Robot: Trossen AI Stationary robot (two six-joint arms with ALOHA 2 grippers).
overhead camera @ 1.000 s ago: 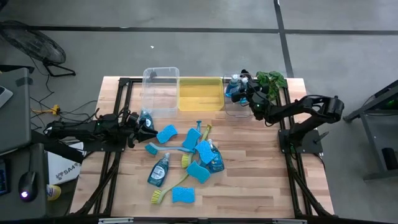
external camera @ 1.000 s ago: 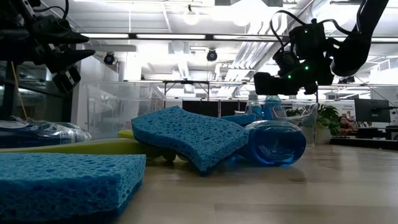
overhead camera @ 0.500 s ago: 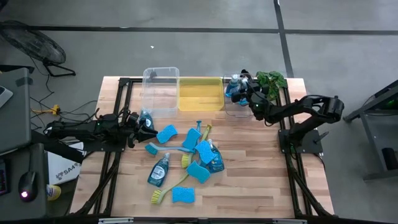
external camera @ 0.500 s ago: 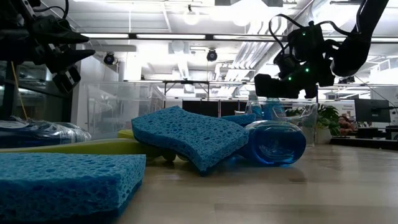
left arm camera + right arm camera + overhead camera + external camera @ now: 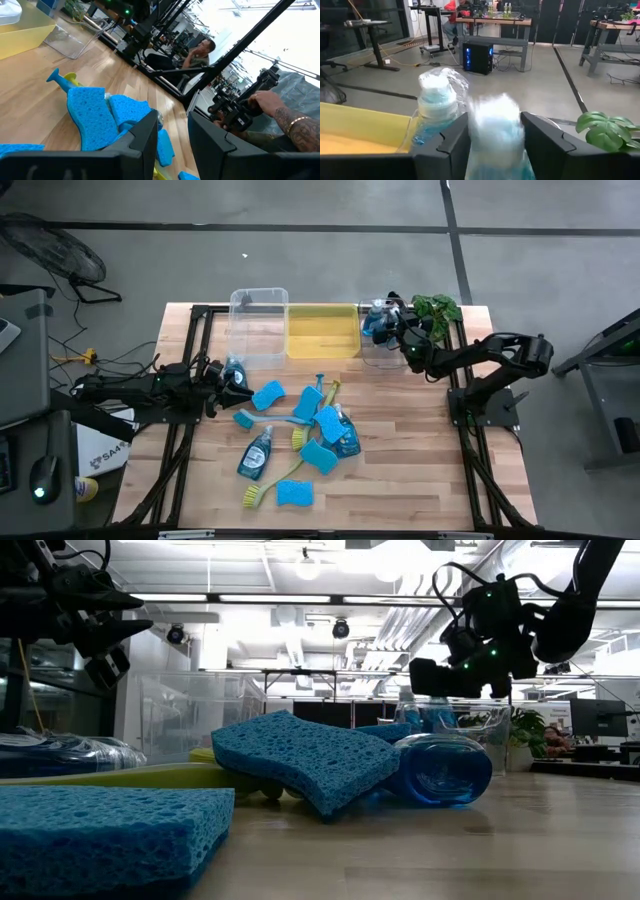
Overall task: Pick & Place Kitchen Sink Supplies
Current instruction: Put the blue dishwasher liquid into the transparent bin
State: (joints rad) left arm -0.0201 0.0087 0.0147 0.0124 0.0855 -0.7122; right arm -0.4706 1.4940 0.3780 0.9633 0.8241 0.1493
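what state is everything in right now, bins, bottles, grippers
left clear bin: looks empty
yellow bin: looks empty
right clear bin: holds an upright capped soap bottle
second soap bottle: blurred, at the right gripper, above that bin; grip unclear
table soap bottle: lying on its side
left gripper: open, empty, raised above the table left side

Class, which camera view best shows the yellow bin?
The high view: the whole yellow bin shows from above between two clear bins. The right wrist view catches one yellow wall, the left wrist view a corner; the low view hides it.
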